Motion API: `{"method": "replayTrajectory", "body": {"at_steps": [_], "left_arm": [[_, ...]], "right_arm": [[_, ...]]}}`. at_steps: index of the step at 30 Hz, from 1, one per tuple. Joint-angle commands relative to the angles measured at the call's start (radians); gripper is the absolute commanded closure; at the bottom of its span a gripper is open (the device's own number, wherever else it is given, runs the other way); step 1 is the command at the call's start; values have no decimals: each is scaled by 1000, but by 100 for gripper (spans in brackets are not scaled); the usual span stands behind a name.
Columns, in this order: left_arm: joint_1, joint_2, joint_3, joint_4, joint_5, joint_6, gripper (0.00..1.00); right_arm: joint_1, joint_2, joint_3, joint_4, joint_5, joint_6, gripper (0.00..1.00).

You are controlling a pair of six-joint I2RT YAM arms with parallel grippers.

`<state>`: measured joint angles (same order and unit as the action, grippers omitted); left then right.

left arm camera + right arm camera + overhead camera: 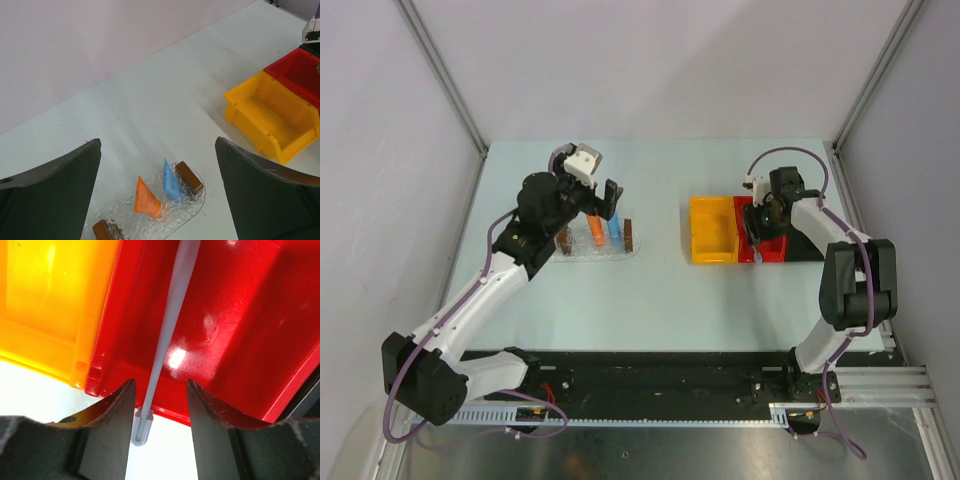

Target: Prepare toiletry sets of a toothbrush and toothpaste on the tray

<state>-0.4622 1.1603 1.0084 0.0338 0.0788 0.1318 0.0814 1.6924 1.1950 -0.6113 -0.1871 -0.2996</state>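
The clear tray [196, 207] with a brown block [189, 177] at each short end holds the toothpaste: an orange tube [146, 198] and a blue tube [171, 182] side by side. They also show in the top view as the orange tube [594, 230] and the blue tube [614, 232]. My left gripper [605, 200] hovers above the tray, open and empty. The whitish toothbrush [167, 325] lies in the red bin [235, 340], its end poking over the near rim. My right gripper [160, 390] is open, one jaw on each side of that end, which sits close to the left jaw.
A yellow bin [712, 228] stands right beside the red bin [772, 248] at the table's right middle; in the left wrist view the yellow bin [272, 117] looks empty. Grey walls and metal posts enclose the table.
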Motion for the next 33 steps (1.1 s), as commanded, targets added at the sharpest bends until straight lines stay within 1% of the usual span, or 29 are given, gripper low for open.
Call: {"method": "replayTrajectory", "body": {"at_steps": [1, 6, 12, 14, 18, 21, 33], "left_arm": [[3, -7, -10, 9, 13, 35, 0], [3, -10, -19, 14, 13, 35, 0], [3, -11, -22, 17, 15, 34, 0], [3, -13, -22, 18, 12, 35, 0], [3, -11, -24, 20, 10, 35, 0], [3, -11, -25, 21, 9, 35, 0], [3, -11, -25, 25, 3, 42, 0]], "right_arm": [[0, 24, -2, 36, 15, 16, 51], [6, 49, 0, 41, 21, 16, 53], [18, 62, 0, 50, 31, 14, 58], [21, 67, 0, 48, 34, 14, 61], [23, 64, 0, 48, 34, 11, 73], [23, 56, 2, 47, 31, 10, 80], [14, -46, 15, 10, 20, 13, 89]]}}
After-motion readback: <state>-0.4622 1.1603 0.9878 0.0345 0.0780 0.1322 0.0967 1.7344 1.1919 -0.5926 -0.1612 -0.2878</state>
